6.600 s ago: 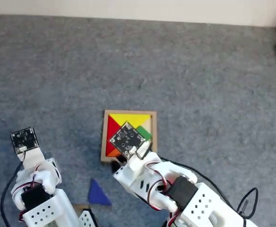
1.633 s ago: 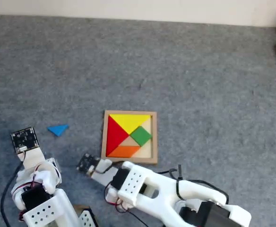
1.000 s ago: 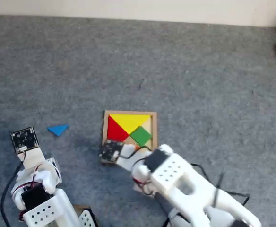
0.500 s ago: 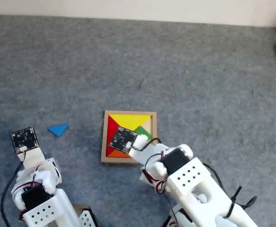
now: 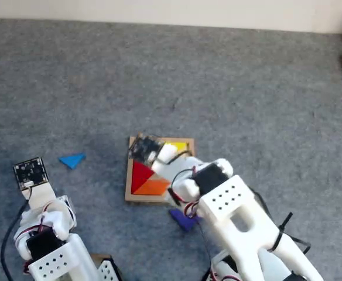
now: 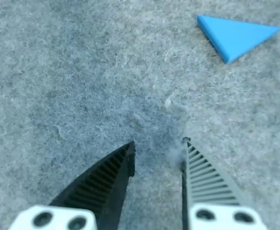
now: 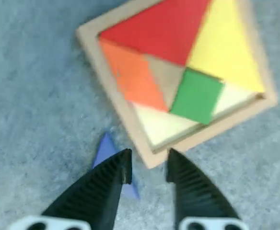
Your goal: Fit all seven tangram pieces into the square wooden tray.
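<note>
- the square wooden tray (image 5: pixel 127 170) lies mid-counter, somewhat toward the near edge. it holds the red triangle (image 5: pixel 139 175), orange piece (image 5: pixel 155 187), yellow triangle (image 7: pixel 226 43) and green square (image 7: pixel 196 95), and pale slots stand bare along one side.
- the right pincer (image 7: pixel 148 159) hangs over the tray, its fingers slightly spread with nothing between them.
- the violet triangle (image 5: pixel 184 219) lies flat on the counter just outside the tray's near rim, close by the right arm. from the right pincer it sits back toward the near edge, and this arm is plainly the nearer.
- the light blue triangle (image 6: pixel 236 32) lies well apart from the tray, toward the counter's left edge.
- the left pincer (image 6: pixel 158 143) is spread and empty. the light blue triangle lies ahead of it and off its axis, with its longest side roughly along the closing line, so i judge a wrist turn is needed first.
</note>
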Robot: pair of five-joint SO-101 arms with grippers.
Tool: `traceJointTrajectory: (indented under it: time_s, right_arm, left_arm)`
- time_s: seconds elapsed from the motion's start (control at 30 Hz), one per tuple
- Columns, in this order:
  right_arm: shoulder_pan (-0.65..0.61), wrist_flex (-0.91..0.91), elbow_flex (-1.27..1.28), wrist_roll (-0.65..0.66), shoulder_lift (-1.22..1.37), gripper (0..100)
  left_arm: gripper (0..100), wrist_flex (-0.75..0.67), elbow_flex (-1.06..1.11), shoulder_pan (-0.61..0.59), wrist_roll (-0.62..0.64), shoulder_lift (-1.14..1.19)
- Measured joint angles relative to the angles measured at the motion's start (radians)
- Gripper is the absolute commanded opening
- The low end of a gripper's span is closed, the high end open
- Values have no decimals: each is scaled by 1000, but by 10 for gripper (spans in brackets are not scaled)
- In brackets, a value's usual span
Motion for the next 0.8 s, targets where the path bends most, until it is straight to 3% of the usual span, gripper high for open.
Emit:
traceJointTrajectory:
  time_s: [0.23,0.47,0.8]
  right_arm:
    - [12,58,55,-54,0,271]
    - [-69,-80,315,-58,3,274]
    - [-207,-100,341,-58,8,274]
  left_arm:
    - [159,0,0,0,0,0]
    - [159,0,0,0,0,0]
    - [159,0,0,0,0,0]
